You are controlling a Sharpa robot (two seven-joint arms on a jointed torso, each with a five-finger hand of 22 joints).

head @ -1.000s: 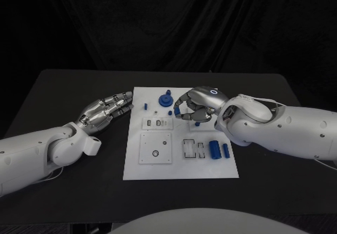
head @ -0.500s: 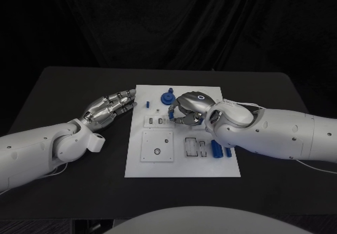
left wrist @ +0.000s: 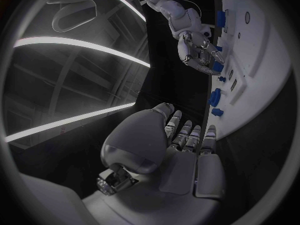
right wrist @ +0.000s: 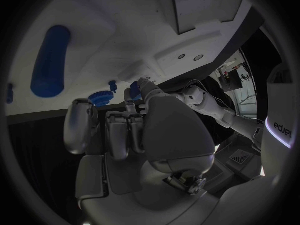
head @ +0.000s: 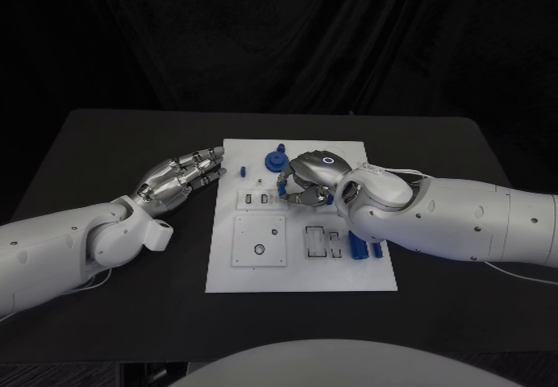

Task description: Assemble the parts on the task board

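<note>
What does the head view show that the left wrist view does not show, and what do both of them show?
Head view alone: the whole black table, and the left arm coming in from the side.
Left wrist view alone: the left hand seen from behind, fingers stretched out toward the board's edge.
Both: the white board, the blue parts on it, and the right hand curled above the board.

The right hand point(head: 310, 179) and its bulky arm point(head: 430, 218) cover the board's point(head: 302, 274) centre and 3 o'clock side. At 12 o'clock a blue knob point(head: 276, 162) stands upright. The left hand point(head: 176, 179) hovers off the 9 o'clock edge. The board's 6 o'clock strip lies bare.
</note>
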